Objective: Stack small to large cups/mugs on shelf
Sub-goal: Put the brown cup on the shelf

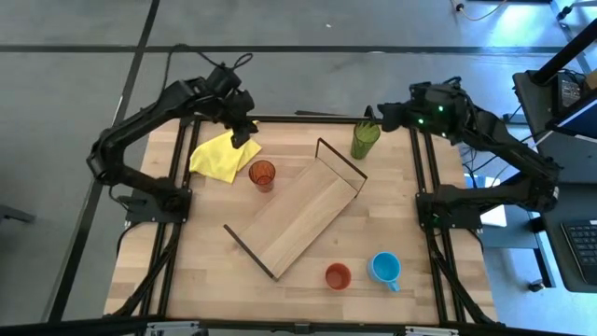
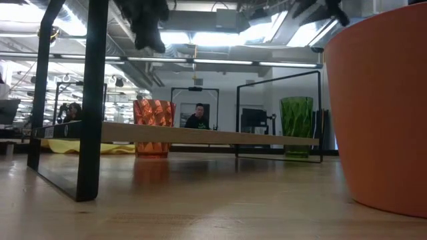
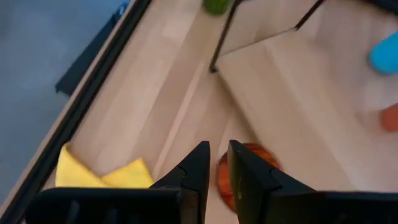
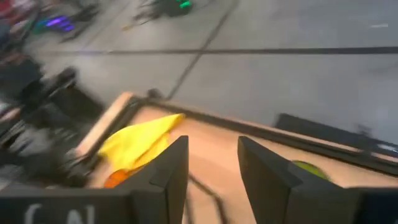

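The green tumbler [image 1: 364, 140] stands upright at the far end of the shelf [image 1: 298, 213], a light-wood board with black wire end frames lying diagonally on the table. The orange-red tumbler [image 1: 263, 175] stands at the shelf's left side. The short orange-red cup [image 1: 338, 276] and the blue mug [image 1: 384, 269] stand near the near edge. My left gripper [image 1: 244, 131] hovers over the yellow cloth, its fingers [image 3: 200, 163] a narrow gap apart, above the orange-red tumbler [image 3: 252, 167]. My right gripper [image 1: 373, 117] is open [image 4: 211, 155] beyond the green tumbler [image 4: 309, 167], touching nothing.
A yellow cloth [image 1: 222, 157] lies crumpled near the far left corner. Black frame rails run along the table's left and right sides [image 1: 431, 224]. In the low view the short cup [image 2: 387, 113] fills the right foreground. A person [image 2: 198, 117] sits far behind the table.
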`<action>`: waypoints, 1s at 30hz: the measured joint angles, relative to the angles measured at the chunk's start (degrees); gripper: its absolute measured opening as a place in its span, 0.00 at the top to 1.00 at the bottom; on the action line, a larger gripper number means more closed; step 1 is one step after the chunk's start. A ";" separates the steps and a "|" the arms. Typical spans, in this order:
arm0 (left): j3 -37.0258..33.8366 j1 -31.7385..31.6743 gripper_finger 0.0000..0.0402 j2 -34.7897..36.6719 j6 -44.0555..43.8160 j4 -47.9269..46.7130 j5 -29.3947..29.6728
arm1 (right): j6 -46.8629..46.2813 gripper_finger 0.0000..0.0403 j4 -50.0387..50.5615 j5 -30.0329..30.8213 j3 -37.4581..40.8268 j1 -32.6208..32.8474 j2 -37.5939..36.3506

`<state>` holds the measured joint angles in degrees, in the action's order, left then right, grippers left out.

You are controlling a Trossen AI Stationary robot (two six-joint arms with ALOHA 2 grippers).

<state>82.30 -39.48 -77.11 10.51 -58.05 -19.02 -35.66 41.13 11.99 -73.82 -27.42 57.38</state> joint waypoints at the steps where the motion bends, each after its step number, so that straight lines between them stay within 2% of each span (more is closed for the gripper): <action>1: 0.00 0.60 0.87 1.00 -0.79 0.65 0.00 | 1.16 0.65 -1.62 -2.79 0.00 -0.48 0.34; 4: 0.00 2.40 0.87 3.68 -3.19 3.37 0.00 | 4.86 0.65 -7.08 -7.67 -0.19 -0.45 0.49; 7: 0.00 4.16 0.87 5.95 -5.17 5.53 0.00 | 8.42 0.65 -7.15 -9.60 -2.82 1.32 0.58; 11: 0.00 6.56 0.87 7.52 -7.02 6.15 0.02 | 13.48 0.65 1.50 -10.63 -7.97 5.73 1.38; 15: 0.00 8.81 0.87 7.90 -8.46 6.38 0.62 | 13.39 0.65 10.71 -10.47 -11.32 11.35 3.33; 19: 0.00 10.72 0.87 7.80 -9.86 6.37 3.42 | 9.47 0.65 14.51 -10.19 -11.21 16.83 5.10; 25: -0.07 12.87 0.87 7.43 -10.82 6.38 6.77 | 1.86 0.65 26.57 -10.12 -11.13 26.07 8.83; 30: -0.07 13.83 0.87 7.38 -12.52 8.98 8.08 | -2.08 0.65 29.36 -9.56 -11.10 34.29 12.51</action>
<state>82.24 -25.65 -69.73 -2.01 -49.07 -10.94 -37.73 70.48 2.44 -84.93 6.87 69.89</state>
